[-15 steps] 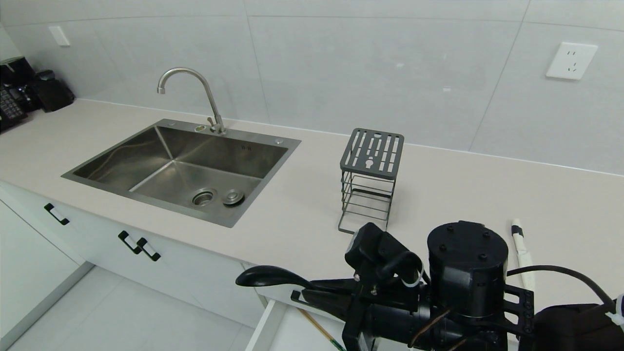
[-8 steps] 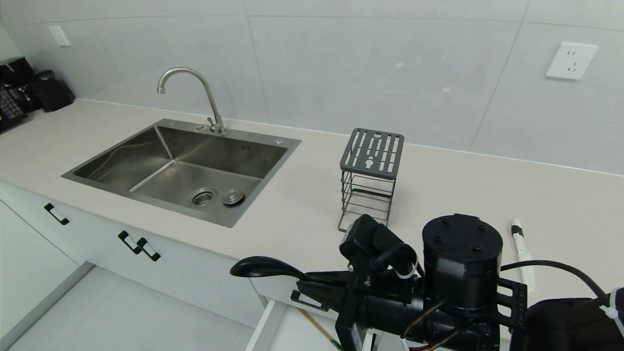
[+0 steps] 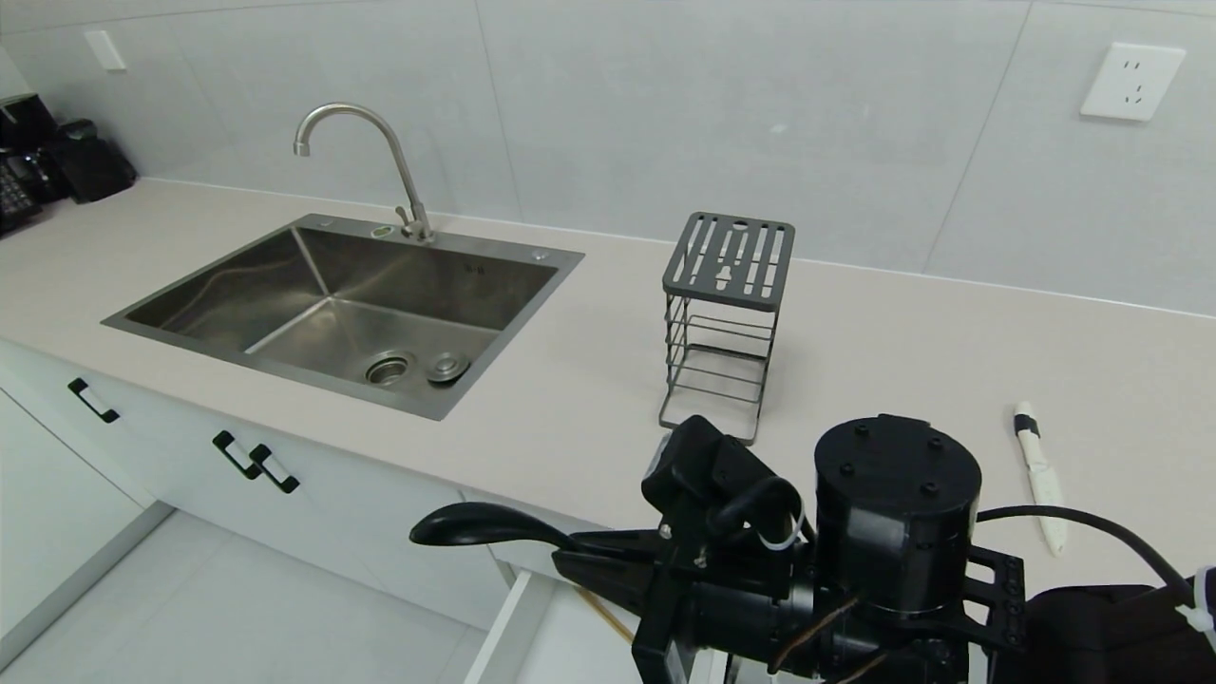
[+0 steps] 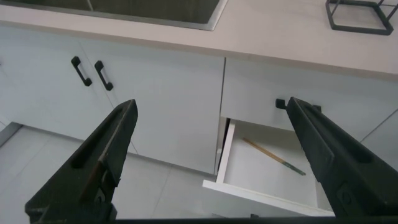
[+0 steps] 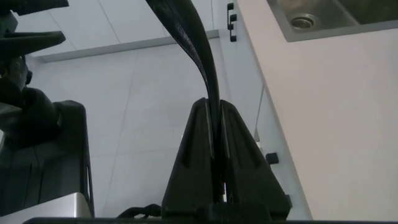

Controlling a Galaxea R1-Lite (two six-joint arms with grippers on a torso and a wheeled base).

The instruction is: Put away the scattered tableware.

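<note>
Fingers of my right gripper (image 3: 594, 562) are clamped tight on the handle of a black spoon (image 3: 475, 524). From the head camera, the spoon's bowl sticks out at nine o'clock from the grip, past the front edge of the counter (image 3: 902, 361) and over the floor. At one o'clock from the grip, a wire rack (image 3: 724, 328) stands upright on the counter. A white utensil (image 3: 1037, 465) (I cannot tell what kind) lies flat at four o'clock from the rack, well apart from it. The sink (image 3: 418, 285) sits at nine o'clock from the rack. An open drawer (image 3: 508, 617) shows at seven o'clock from my grip.

From the left wrist, my left gripper (image 4: 211, 106) has its fingers (image 4: 115, 149) spread wide with nothing between them. Beyond the gap is the open drawer, with a thin wooden stick (image 4: 273, 157) lying inside.

From the right wrist, both fingers (image 5: 242, 162) press together on the spoon's dark handle, with the counter edge and the sink drain (image 5: 305, 22) near.
</note>
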